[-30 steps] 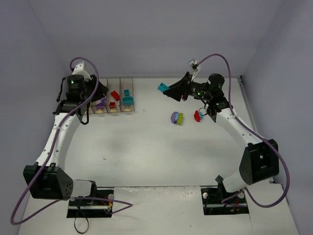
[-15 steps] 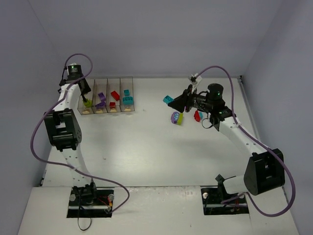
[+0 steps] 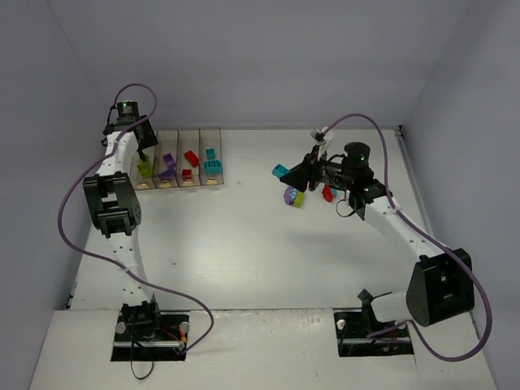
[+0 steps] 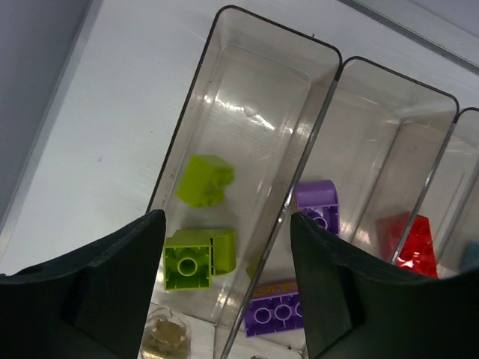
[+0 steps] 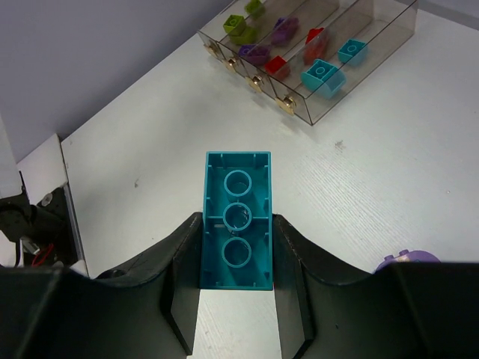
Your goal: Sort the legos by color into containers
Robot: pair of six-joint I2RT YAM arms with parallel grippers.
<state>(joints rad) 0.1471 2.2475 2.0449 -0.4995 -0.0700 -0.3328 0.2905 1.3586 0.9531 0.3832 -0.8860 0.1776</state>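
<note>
Pale lavender walls [image 3: 244, 65] close in a white table [image 3: 244, 252], and the 4 clear containers [image 3: 200, 136] stand joined in a row at its far left corner. Over the leftmost bin [image 4: 254, 82] hangs the left gripper [image 4: 227, 243], its fingers [image 4: 120, 277] spread wide with nothing between them. Below it, in that bin, lie 2 lime bricks [image 4: 205, 179] — 1 about midway along, the other closer to the near end. The next bin holds 2 purple bricks [image 4: 317, 206]. The right wrist view shows 2 red bricks [image 5: 278, 66] in the 3rd bin and 2 teal bricks [image 5: 323, 75] in the 4th.

On the right half of the table, the right gripper [image 5: 238, 258] is clamped on a long teal brick [image 5: 238, 217], with 1 finger against each long side. The brick's hollow underside, with its 3 round tubes, faces the wrist camera. It looks lifted off the surface, out in the open stretch well apart from the bins, with its free end pointing roughly toward them. Near the gripper on the table lie the loose pieces — a purple-and-lime brick [image 3: 292, 197] and a small loose red brick [image 3: 328, 192]. They are close to each other but not touching, and the red one is partly hidden by the arm.
</note>
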